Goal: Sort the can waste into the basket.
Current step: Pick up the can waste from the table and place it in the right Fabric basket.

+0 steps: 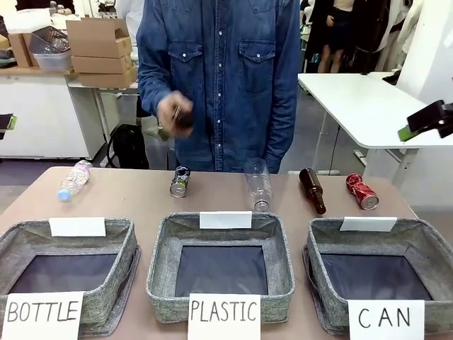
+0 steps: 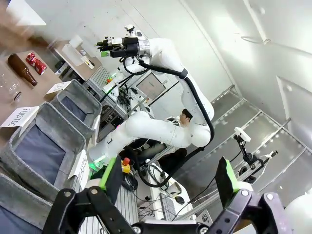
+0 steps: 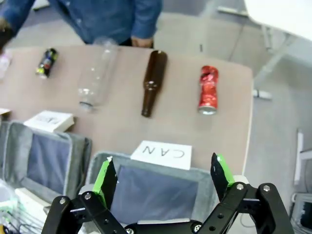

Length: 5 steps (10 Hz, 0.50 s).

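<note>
— Nearest?
— Grey woven-fabric basket [image 1: 425,248], rectangular, dark inside, white paper sign [image 1: 386,319] reading CAN (right end of three).
— Grippers?
— Left gripper [image 2: 168,178] spread wide, gripping nothing; right gripper [image 3: 163,170] likewise, raised over that basket.
— Cans?
— Just beyond the basket: red can [image 1: 362,191], crushed, lying on the tan table [image 1: 127,191]. Well left: blue-and-silver can [image 1: 180,182], dented, lying.
— Farther?
— Person's hand [image 1: 173,113] clenched round something dark, blurred.

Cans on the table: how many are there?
2. The red crushed can lies at the far right, beyond the CAN basket. The dark blue can lies left of the clear plastic bottle. The person's hand holds something blurred, so maybe more.
</note>
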### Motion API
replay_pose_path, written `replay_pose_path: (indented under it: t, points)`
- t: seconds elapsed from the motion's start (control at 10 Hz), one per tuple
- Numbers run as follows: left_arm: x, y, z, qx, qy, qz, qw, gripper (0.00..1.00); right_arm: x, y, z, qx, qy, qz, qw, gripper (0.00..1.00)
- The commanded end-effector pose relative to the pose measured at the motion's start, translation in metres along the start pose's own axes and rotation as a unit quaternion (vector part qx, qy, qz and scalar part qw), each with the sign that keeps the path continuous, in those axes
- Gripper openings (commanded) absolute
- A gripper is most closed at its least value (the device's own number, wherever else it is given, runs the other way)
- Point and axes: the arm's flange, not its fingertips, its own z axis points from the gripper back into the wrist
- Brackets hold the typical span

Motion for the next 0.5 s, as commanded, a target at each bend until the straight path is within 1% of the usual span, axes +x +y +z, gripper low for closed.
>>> replay_pose_path:
  t: [0.0, 0.1, 0.2, 0.3, 0.4]
  points:
    - [0.0, -0.002, 0.002, -0.007, 0.003, -0.012, 1.0, 1.0, 0.001, -0.003, 0.002, -0.017, -0.005, 0.002, 1.0, 1.0]
    - [0.0, -0.002, 0.002, -0.007, 0.003, -0.012, 1.0, 1.0, 0.013, -0.014, -0.008, -0.015, 0.039, 0.032, 0.999, 1.0]
    - [0.0, -0.002, 0.002, -0.007, 0.003, -0.012, 1.0, 1.0, 0.038, -0.039, -0.026, -0.052, 0.079, 0.015, 0.995, 1.0]
    - [0.0, -0.002, 0.002, -0.007, 0.003, -0.012, 1.0, 1.0, 0.063, -0.062, -0.048, -0.044, 0.109, 0.018, 0.993, 1.0]
    - [0.0, -0.002, 0.002, -0.007, 0.003, -0.012, 1.0, 1.0, 0.084, -0.084, -0.071, -0.014, 0.133, 0.022, 0.991, 1.0]
